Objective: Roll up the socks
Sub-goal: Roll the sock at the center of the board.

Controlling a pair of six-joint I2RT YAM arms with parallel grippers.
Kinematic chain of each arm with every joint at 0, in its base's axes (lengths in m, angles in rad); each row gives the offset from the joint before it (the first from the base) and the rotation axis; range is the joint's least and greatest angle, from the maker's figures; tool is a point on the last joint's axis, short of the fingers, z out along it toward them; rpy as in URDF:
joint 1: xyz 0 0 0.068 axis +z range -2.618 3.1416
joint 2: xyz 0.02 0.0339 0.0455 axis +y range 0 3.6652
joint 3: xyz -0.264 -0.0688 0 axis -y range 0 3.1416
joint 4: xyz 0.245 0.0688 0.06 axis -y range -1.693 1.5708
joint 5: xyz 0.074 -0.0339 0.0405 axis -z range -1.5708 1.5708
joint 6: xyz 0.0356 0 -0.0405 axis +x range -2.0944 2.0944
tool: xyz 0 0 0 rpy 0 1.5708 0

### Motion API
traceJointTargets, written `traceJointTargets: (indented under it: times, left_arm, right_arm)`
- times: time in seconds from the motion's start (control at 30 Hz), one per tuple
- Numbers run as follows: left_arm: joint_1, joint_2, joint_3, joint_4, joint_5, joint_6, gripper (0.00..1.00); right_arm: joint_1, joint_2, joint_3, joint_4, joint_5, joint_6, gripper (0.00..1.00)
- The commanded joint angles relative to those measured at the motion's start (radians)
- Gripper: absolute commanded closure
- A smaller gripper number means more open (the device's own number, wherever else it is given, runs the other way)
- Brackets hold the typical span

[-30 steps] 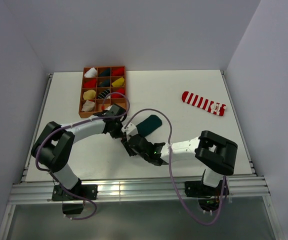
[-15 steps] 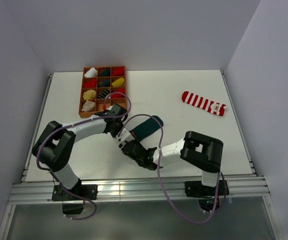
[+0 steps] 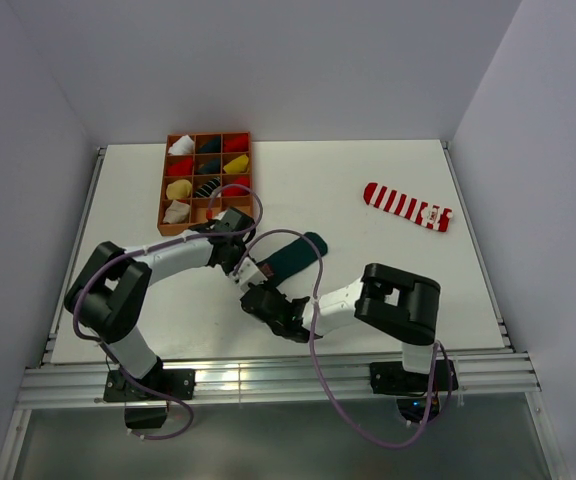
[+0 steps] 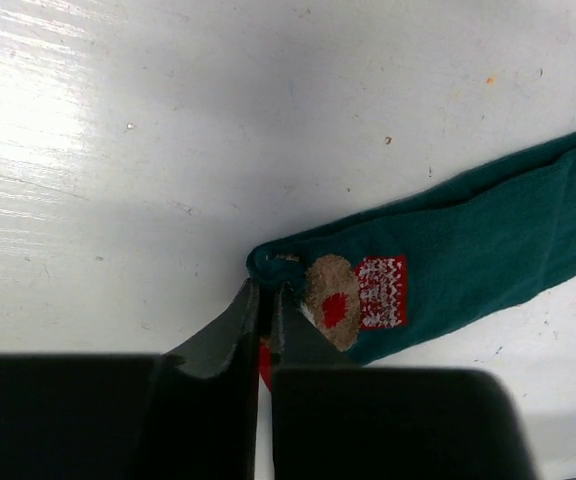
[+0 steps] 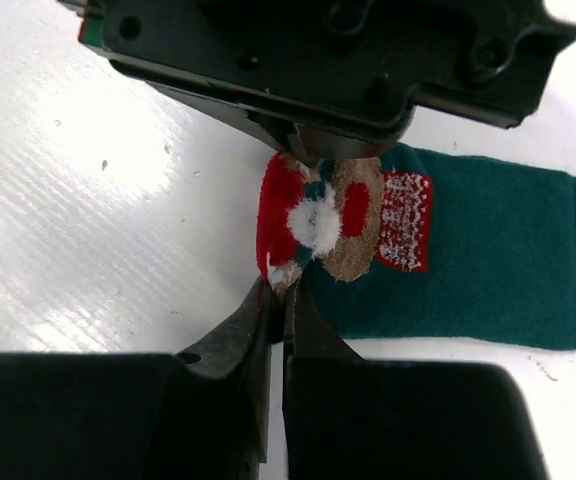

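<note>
A dark green sock (image 3: pixel 293 253) with a red, white and brown figure at its near end lies flat mid-table. In the left wrist view my left gripper (image 4: pixel 265 292) is shut on the folded edge of the green sock (image 4: pixel 468 250) beside the figure. From the opposite side my right gripper (image 5: pixel 284 288) is shut on the red corner of the same end of the green sock (image 5: pixel 488 270). In the top view the left gripper (image 3: pixel 244 264) and right gripper (image 3: pixel 255 290) meet at that end. A red-and-white striped sock (image 3: pixel 406 206) lies flat at the far right.
A brown compartment tray (image 3: pixel 163 185) with rolled red, yellow, white and dark bundles stands at the back left, just behind the left arm. In the right wrist view the left gripper's black body (image 5: pixel 318 60) sits close above the sock's end.
My right arm has come down a little at the sock's figure end, and its gripper has gone from open to shut on the red corner. The left gripper has stayed on the sock.
</note>
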Motion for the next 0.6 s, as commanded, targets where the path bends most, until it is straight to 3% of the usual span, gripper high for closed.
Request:
traceJointTargets:
  times: [0.0, 0.03, 0.07, 0.2, 0.57]
  left_arm:
    - [-0.01, -0.046, -0.023, -0.009, -0.014, -0.02, 0.89]
    - [-0.008, -0.058, -0.031, 0.003, -0.022, -0.034, 0.81]
    - [-0.007, -0.071, -0.037, 0.009, -0.028, -0.042, 0.81]
    - [0.0, -0.12, -0.066, 0.044, -0.039, -0.084, 0.64]
    - [0.027, -0.327, -0.261, 0.248, -0.033, -0.229, 0.5]
  right_arm:
    - [-0.016, -0.05, -0.007, -0.023, -0.056, 0.086, 1.0]
    - [-0.039, -0.076, -0.023, -0.03, -0.123, 0.119, 1.0]
    - [-0.054, -0.088, -0.031, -0.038, -0.155, 0.138, 1.0]
    - [-0.16, -0.13, -0.069, -0.048, -0.382, 0.219, 1.0]
    - [-0.464, -0.091, -0.197, 0.146, -0.928, 0.441, 1.0]
